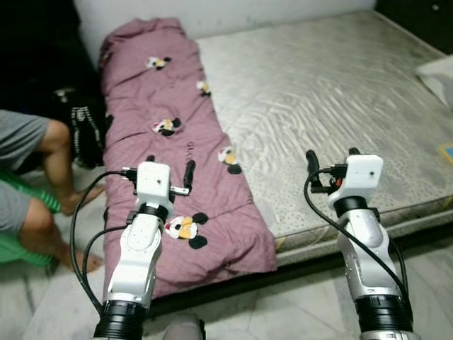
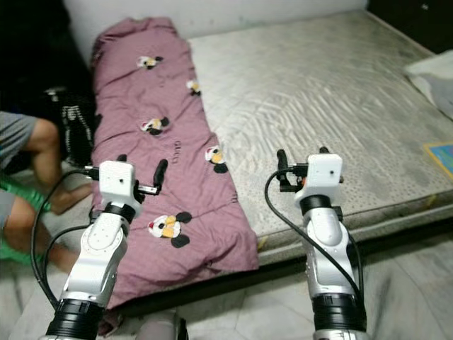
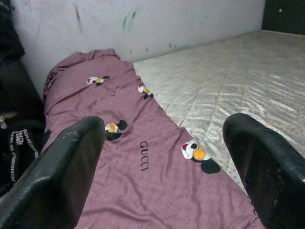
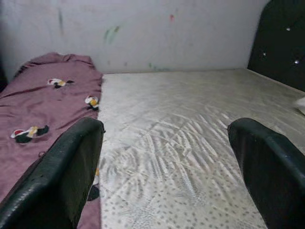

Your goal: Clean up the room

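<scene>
A mauve blanket [image 1: 156, 92] printed with cartoon mice lies as a long folded strip along the left side of a bare grey mattress [image 1: 318, 92]; its near end hangs over the bed's front edge. My left gripper [image 1: 170, 168] is open and hovers above the blanket's near half, nothing between its fingers [image 3: 57, 176]. My right gripper [image 1: 333, 159] is open too, held over the bare mattress near the front edge, with its fingers [image 4: 271, 167] spread wide and empty.
A person [image 1: 35, 170] sits on something green at the left beside a black bag [image 1: 85, 131]. A white pillow [image 1: 439, 74] lies at the mattress's right edge. A dark headboard [image 4: 281, 43] stands on the right. Pale tiled floor [image 1: 297, 304] runs before the bed.
</scene>
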You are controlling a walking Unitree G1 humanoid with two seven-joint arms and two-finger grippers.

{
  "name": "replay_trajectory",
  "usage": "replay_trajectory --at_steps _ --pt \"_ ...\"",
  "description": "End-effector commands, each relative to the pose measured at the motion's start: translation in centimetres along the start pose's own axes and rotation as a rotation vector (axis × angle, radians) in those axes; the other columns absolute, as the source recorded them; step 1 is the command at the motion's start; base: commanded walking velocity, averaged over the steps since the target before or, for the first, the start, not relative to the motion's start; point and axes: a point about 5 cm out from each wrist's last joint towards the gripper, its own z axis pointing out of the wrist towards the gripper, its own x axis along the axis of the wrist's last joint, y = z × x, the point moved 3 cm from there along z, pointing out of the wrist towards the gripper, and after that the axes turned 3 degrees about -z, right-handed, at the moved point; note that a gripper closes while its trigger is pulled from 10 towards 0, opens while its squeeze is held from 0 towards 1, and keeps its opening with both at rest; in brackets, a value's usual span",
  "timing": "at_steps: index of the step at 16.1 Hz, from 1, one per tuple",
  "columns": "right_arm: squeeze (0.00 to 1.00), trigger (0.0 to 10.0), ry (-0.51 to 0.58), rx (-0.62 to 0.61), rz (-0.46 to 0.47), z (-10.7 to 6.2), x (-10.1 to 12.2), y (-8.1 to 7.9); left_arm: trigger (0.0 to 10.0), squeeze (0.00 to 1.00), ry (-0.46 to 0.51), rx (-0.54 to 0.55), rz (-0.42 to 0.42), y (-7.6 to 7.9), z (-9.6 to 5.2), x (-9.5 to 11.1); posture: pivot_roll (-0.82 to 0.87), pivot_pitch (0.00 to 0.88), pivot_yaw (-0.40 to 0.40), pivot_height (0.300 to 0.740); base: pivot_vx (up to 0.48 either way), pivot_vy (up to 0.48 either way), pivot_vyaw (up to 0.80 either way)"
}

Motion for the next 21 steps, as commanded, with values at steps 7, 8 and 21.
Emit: replay_trajectory --at_steps 7,8,21 --pt "0.00 10.0 -0.039 -0.013 -0.018 -1.5 -1.4 -0.2 10.0 0.00 -0.032 -0.048 -0.008 1.4 -0.4 -0.9 -0.11 0.000 0.090 0.740 0.000 0.000 0.00" --pt "0.00 10.0 -0.044 -0.033 -0.027 -1.5 -1.5 0.0 10.0 0.00 -0.029 -0.060 -0.006 1.6 -0.3 -0.7 -0.10 0.000 0.082 0.740 0.000 0.000 0.00" --pt "0.00 10.0 -0.067 0.004 -0.019 -1.5 -1.9 -0.2 10.0 0.00 -0.019 -0.032 -0.026 2.0 -0.6 -0.6 -0.10 0.000 0.061 0.740 0.000 0.000 -0.55"
